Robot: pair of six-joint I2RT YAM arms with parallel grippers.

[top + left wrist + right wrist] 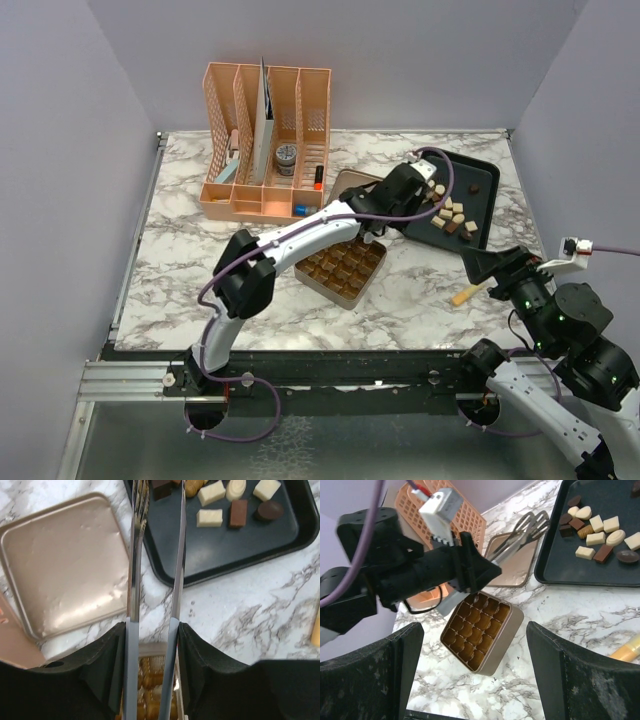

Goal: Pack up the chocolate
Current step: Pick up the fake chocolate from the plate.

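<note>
From my seat the left gripper [151, 635] is closed on a pair of long silver metal tongs [133, 580], one black finger pressed against each blade. The blades run forward with a narrow gap between them, and they pass over the marble-patterned table top [180, 260] to the near left corner of the flat black rectangular tray [240, 550]. The tong tips run out of the top of my left wrist view, so I cannot tell whether anything sits between them

The chocolate [596, 537] lies loose on that tray as small dark brown, light brown and cream-white pieces, clustered toward the tray's left end. The tray is at the far right of the table

The square gold metal tin [502, 640] stands near the middle of the table, just on the near side of the tray and under the left arm, showing rows of gold-brown cells. Its flat square gold lid [65, 565] lies to the left of the tray, beside the tong blades

My right gripper [477, 675] hangs over the near right of the table with its fingers spread wide and nothing between them. A pale yellow stick-shaped object [467, 293] lies on the marble close by. A peach plastic desk organiser [265, 140] stands at the far left
</note>
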